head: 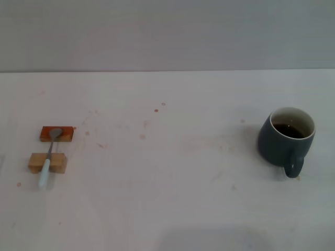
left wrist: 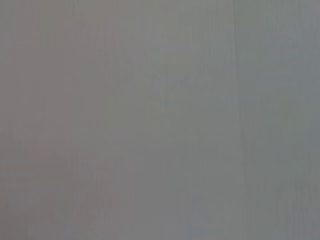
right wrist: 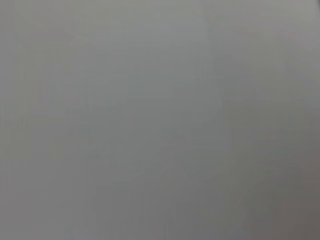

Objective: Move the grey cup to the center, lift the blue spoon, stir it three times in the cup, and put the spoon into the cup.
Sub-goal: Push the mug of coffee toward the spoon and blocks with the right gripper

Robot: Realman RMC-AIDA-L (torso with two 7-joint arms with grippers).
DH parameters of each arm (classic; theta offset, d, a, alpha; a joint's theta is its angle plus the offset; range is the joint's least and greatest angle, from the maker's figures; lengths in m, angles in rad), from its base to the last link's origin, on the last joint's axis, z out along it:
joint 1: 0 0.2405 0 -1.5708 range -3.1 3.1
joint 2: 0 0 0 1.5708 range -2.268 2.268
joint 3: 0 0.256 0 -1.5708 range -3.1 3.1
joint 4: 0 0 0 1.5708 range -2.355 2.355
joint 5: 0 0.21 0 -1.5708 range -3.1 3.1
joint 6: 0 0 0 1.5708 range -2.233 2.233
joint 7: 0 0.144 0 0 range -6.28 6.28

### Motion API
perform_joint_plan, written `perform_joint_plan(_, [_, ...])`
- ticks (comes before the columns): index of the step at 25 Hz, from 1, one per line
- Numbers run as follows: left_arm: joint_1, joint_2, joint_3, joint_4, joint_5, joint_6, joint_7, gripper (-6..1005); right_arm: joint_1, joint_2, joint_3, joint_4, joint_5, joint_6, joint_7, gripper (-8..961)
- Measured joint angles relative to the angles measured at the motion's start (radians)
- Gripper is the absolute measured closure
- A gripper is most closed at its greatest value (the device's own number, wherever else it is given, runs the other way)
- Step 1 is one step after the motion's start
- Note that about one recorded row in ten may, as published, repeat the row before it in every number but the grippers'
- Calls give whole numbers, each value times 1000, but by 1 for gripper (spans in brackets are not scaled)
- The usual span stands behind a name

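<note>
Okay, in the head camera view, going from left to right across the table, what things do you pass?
The tan wooden block and red-brown block with the blue spoon lying across both → stained bare white table → the grey cup, with dark liquid inside.

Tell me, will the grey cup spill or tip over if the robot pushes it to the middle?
Probably not tip: the grey cup looks squat and rounded, standing upright on the flat table. It may spill if shoved fast, since dark liquid sits inside, though below the rim. It looks ceramic, so likely heavy and slippery; its handle faces the robot.
</note>
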Motion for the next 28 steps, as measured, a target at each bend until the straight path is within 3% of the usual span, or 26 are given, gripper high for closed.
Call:
perform_joint_plan(11, [1,0,0,0,1,0,0,179,8,-1,-2,-5,0,66,-8,954])
perform_joint_plan(17, [-4,1,0,0,1,-2,0,182,77,-5,-3,-66,-11,255,-8,954])
perform_joint_plan(28, [-8,3,-3,0,0,-2,0,188,167,-6,-14,-93,-13,361,-11,955])
